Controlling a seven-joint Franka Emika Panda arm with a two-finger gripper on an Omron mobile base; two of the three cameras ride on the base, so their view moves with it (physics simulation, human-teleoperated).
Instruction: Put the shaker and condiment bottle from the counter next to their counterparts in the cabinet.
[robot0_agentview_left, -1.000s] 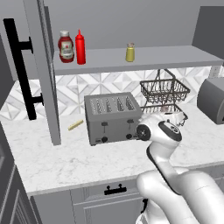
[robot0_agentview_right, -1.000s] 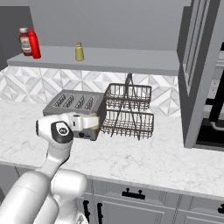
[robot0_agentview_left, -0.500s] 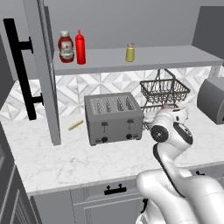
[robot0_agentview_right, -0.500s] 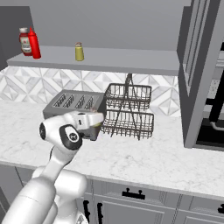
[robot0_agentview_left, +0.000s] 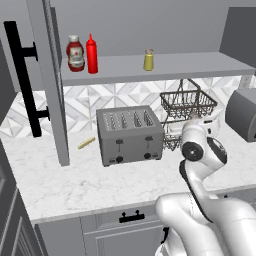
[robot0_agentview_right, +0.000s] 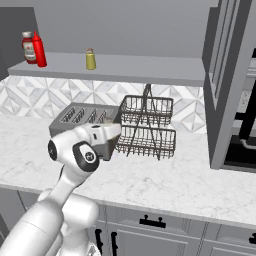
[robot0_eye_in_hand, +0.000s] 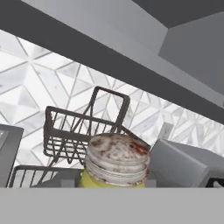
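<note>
**Shaker in hand, shelf next**

Closed tight on the shaker (robot0_eye_in_hand: 116, 164): pale speckled cap and a strip of yellow body fill the bottom of the hand view, right against the camera, with the basket (robot0_eye_in_hand: 83, 131) behind. Held low above the counter (robot0_agentview_left: 75, 185), by the toaster (robot0_agentview_left: 130, 134).

Best lifted straight up first, clear of the basket wires, kept upright, then carried up and left to the shelf (robot0_agentview_left: 200, 64). Should be set down just beside the yellow shaker (robot0_agentview_left: 148, 60), not touching, with room left for release. Red bottle (robot0_agentview_left: 91, 54) stands already by the ketchup bottle (robot0_agentview_left: 75, 53).

Fingertips hidden under the grey band; grip depth impossible to judge. Gripper (robot0_agentview_right: 112, 131) mostly masked by the arm's own wrist in both base views. Shaker's lower body cut off.
</note>
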